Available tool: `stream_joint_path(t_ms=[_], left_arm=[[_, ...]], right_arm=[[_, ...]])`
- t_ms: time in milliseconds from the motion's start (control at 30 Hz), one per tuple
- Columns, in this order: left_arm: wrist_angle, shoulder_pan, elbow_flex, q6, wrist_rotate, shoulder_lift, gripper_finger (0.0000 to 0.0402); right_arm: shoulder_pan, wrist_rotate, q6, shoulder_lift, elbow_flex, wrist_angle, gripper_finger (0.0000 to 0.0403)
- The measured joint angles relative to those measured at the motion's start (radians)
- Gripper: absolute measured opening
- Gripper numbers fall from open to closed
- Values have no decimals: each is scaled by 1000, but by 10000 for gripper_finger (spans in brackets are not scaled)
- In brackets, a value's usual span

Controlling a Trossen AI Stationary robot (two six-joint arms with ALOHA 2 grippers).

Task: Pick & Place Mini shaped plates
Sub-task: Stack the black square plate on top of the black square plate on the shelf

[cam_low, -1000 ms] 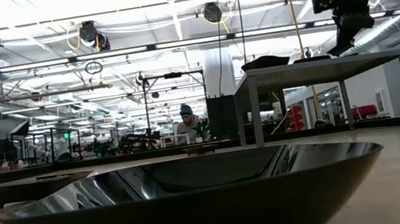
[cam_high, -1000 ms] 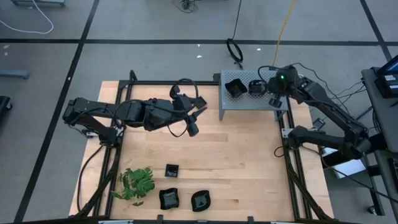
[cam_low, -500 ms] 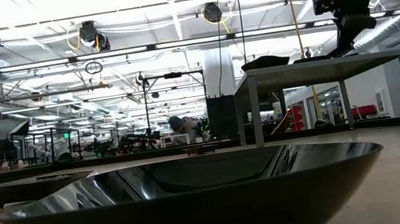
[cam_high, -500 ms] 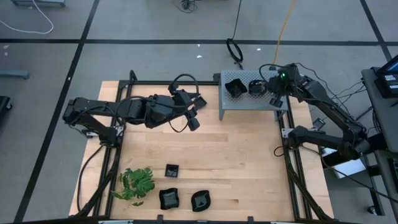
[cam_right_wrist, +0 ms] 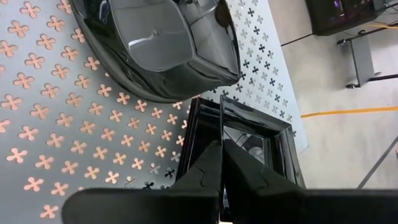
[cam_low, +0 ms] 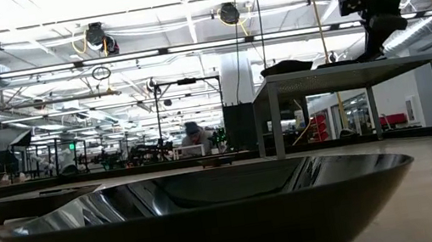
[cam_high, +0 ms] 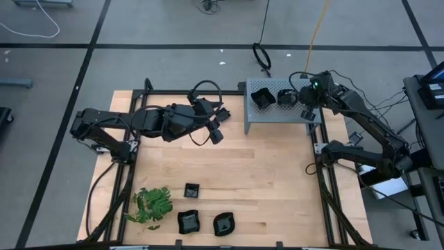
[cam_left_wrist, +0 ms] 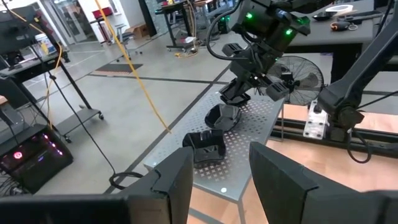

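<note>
Open lab hall behind; wooden worktop [cam_high: 263, 180]. Right gripper [cam_high: 303, 104] over grey perforated box [cam_high: 274, 117], fingers shut together, tips by a square plate's rim; whether pinched, unclear. Three plates [cam_high: 262, 98] on box, three [cam_high: 189, 221] near sprig [cam_high: 154, 204]. Left gripper [cam_high: 216, 128] parted, empty, mid-worktop.

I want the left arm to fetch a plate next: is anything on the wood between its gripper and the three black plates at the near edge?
Nothing visible. The left gripper, open, hangs over bare wood; the small square plate and two larger plates lie beyond bare boards. The green sprig lies beside them, off that line.
</note>
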Motion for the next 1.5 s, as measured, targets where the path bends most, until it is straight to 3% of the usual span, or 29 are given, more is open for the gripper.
stream_joint_path(t_ms=[300, 767, 1000, 1233, 1400, 1500], left_arm=[[0, 0, 0, 0, 0, 0, 163], [0, 0, 0, 0, 0, 0, 163], [0, 0, 0, 0, 0, 0, 163], [0, 29, 0, -34, 0, 0, 163], [-29, 73, 0, -146, 10, 0, 163], [-113, 112, 1, -213, 67, 7, 163]], right_arm=[[0, 0, 25, 0, -1, -3, 4], [15, -1, 57, -7, -1, -38, 102], [71, -3, 83, -82, -1, -40, 118], [128, -204, 251, -162, -1, 73, 111], [170, -210, 312, -192, -1, 193, 111], [179, -209, 312, -198, -1, 254, 111]])
